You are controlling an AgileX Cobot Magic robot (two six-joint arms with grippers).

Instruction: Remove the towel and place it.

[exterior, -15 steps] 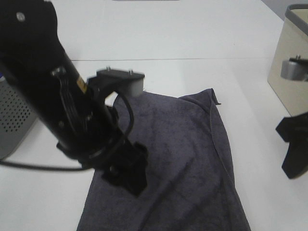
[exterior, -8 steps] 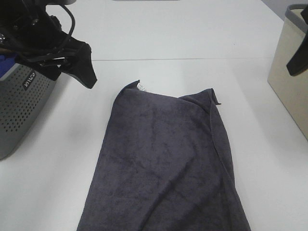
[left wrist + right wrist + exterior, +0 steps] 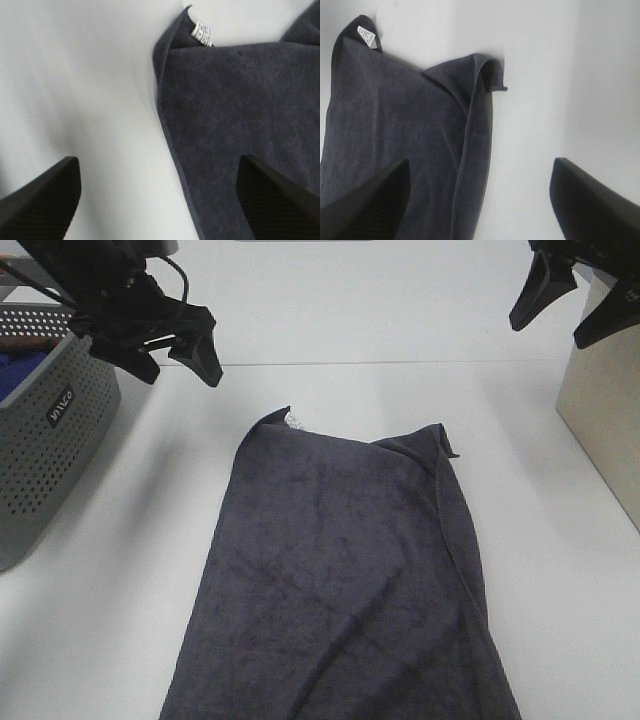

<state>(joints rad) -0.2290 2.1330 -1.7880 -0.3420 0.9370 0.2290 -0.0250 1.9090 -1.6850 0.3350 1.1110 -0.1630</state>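
Moving to the far side of the table, the left gripper (image 3: 176,352) and the right gripper (image 3: 556,315) were out to each side, jaws spread wide and empty. The towel lay spread flat on the white table (image 3: 400,320), still to be gripped.

left gripper (image 3: 182,370): moved far-left over table | right gripper (image 3: 548,330): risen far-right, jaws spread wider

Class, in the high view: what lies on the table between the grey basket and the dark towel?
Nothing: only bare white table separates the basket from the towel, as the exterior high view shows.
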